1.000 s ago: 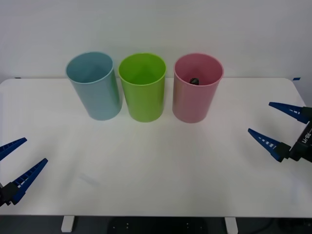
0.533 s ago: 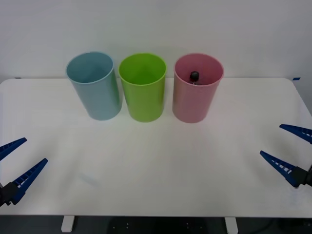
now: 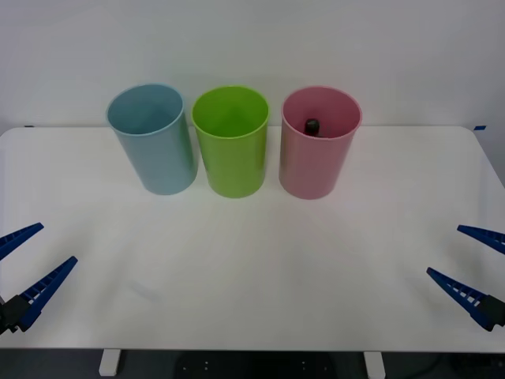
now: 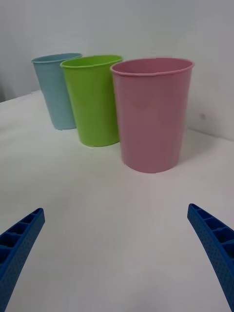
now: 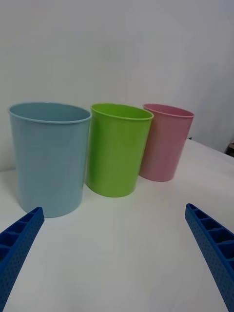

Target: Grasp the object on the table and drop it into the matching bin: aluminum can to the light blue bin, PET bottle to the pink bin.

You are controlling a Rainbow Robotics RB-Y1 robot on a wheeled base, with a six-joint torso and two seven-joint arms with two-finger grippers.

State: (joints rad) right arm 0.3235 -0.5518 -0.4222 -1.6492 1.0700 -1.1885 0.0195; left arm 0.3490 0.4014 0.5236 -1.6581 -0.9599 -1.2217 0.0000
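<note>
Pink plastic, tall, round and slightly tapered: the pink bin (image 3: 319, 142) stands at the far side of the wide white tabletop (image 3: 252, 260) and serves as the landmark here. Inside it, near the rim on the side toward the lime green plastic bin (image 3: 231, 140), the black cap of the small clear PET bottle (image 3: 312, 126) is visible; the body is hidden by the bin wall, so the bottle appears already deposited in the matching bin. The pale blue plastic round bin (image 3: 153, 138) stands beyond the green one, farthest from the pink bin. Right gripper (image 3: 476, 265) hovers well apart from the pink bin, near the table's front right corner, its blue ribbed fingers spread wide and holding nothing. Left gripper (image 3: 25, 264) sits parked far from the pink bin at the opposite front edge, likewise spread wide and empty. Handling judgement: a small filled bottle is probably fairly light, stiff, somewhat slick; best held across the mid-body below the cap. No brand, label text or writing is readable on the bottle or bins.
</note>
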